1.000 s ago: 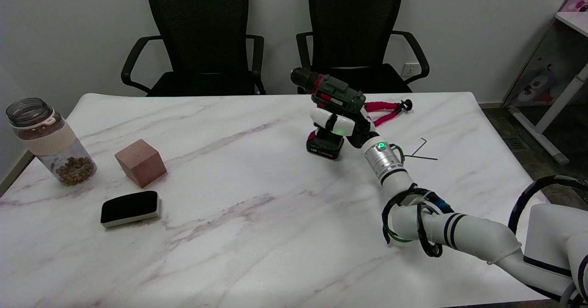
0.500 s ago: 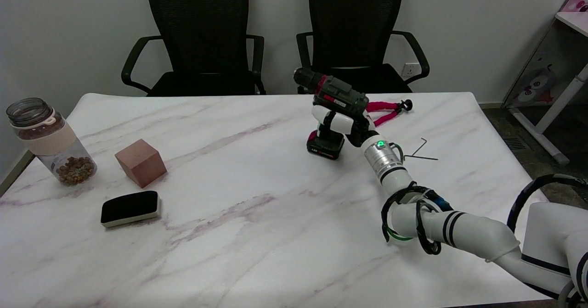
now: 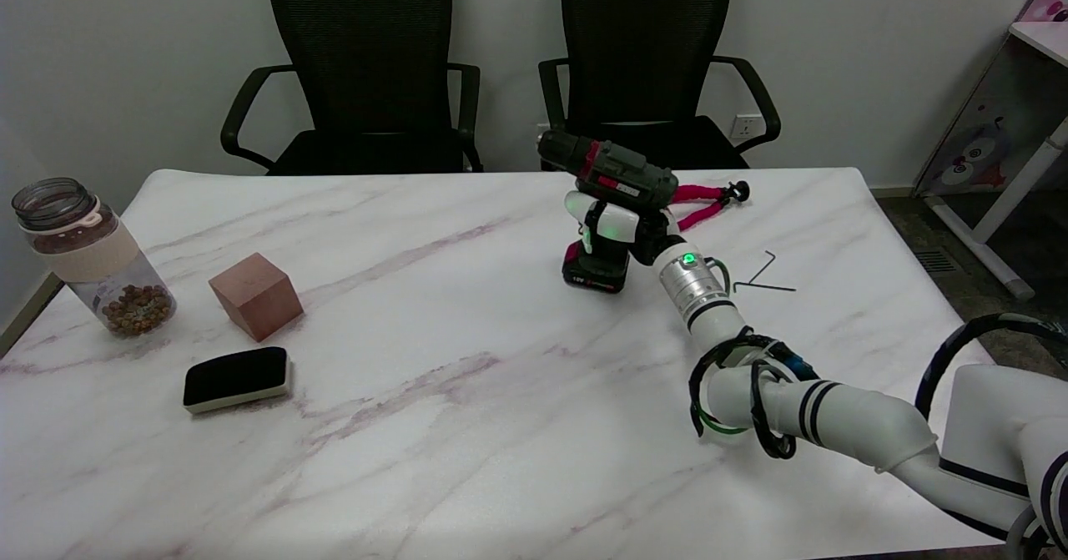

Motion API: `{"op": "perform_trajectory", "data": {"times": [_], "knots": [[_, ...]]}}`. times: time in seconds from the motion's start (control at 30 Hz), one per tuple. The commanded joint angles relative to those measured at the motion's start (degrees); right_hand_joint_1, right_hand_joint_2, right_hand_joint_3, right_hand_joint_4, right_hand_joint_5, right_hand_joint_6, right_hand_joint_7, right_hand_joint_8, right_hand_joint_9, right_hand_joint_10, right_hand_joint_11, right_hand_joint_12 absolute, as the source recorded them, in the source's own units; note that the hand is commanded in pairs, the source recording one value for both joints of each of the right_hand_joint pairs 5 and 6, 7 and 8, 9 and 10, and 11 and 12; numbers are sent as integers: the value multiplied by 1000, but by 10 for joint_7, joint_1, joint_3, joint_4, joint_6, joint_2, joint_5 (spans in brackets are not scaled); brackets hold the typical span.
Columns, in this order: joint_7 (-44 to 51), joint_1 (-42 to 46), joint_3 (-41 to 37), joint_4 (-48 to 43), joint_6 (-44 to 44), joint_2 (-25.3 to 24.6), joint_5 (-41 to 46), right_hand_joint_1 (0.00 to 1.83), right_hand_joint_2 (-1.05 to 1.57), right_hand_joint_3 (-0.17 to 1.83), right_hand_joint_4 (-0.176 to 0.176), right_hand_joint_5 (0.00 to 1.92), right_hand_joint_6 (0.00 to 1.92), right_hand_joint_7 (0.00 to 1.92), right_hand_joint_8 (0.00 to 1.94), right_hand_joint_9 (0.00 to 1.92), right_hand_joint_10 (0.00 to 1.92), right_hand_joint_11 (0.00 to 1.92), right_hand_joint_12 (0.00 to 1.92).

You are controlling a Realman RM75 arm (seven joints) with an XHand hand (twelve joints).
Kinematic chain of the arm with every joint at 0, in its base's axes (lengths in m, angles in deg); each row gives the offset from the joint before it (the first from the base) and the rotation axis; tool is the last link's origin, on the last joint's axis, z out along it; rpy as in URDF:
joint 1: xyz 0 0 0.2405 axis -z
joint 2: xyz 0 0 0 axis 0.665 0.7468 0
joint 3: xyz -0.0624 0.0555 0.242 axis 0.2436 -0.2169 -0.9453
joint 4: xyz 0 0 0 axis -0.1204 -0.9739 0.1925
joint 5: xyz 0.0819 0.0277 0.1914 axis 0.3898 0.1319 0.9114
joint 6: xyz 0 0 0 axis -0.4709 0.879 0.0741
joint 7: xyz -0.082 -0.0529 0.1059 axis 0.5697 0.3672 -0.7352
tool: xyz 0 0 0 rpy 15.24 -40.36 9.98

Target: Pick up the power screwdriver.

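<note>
The right hand [image 3: 613, 224] has its fingers [image 3: 602, 214] wrapped round the handle of the screwdriver [image 3: 607, 176], a little right of centre on the table [image 3: 467, 426]. It stands upright, nose pointing left; whether its battery base touches the table, I cannot tell.

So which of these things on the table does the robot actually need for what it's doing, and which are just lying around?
Part of the job:
- power screwdriver
- right hand, wrapped around its handle

Just lying about:
- jar with brown pieces inside
- reddish block
- black eraser
- pink mini tripod
- hex key
</note>
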Motion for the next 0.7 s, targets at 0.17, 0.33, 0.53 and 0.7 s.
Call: {"op": "perform_trajectory", "data": {"times": [0.17, 0.33, 0.53, 0.7], "knots": [[1, -7, -1, 19, 3, -5, 1, 922, 784, 840, 176, 1677, 1677, 1677, 1677, 1771, 1771, 1535, 1535], [2, -7, -1, 35, 6, -4, 0, 886, 783, 815, 176, 1685, 1685, 1685, 1685, 1796, 1796, 1574, 1574], [3, -9, -2, 74, 16, 3, -4, 903, 766, 777, 176, 1676, 1676, 1676, 1676, 1824, 1824, 1631, 1631], [4, -12, -2, 123, 34, 19, -5, 900, 765, 739, 176, 1670, 1670, 1670, 1670, 1867, 1867, 1705, 1705]]}}
